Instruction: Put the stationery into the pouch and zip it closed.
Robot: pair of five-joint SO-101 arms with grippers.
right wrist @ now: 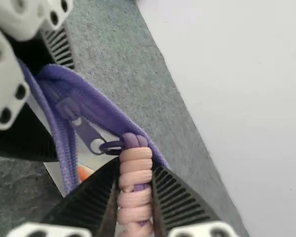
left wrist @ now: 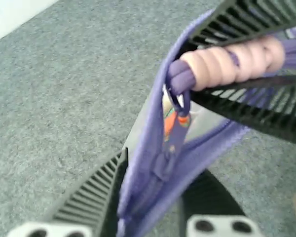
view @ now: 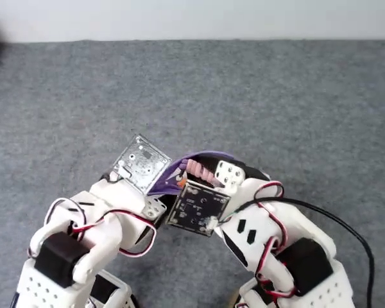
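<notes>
The purple pouch (view: 173, 172) sits lifted between the two arms near the table's front. My left gripper (left wrist: 158, 185) is closing on one end of the pouch (left wrist: 153, 148), its ribbed fingers (left wrist: 96, 195) on either side of the fabric. My right gripper (right wrist: 134, 175) is shut on the pink coiled zipper pull (right wrist: 134, 170), which also shows as the pink pull (left wrist: 232, 59) held between black ribbed fingers. The zipper slider (right wrist: 69, 109) lies close to the left gripper's end. The mouth is partly open, with an orange item (left wrist: 169, 123) inside.
Grey carpet-like table surface (view: 276, 96) stretches open behind and to both sides of the arms. A pale wall (view: 192, 19) borders the far edge. A black cable (view: 337, 224) trails by the arm at the right.
</notes>
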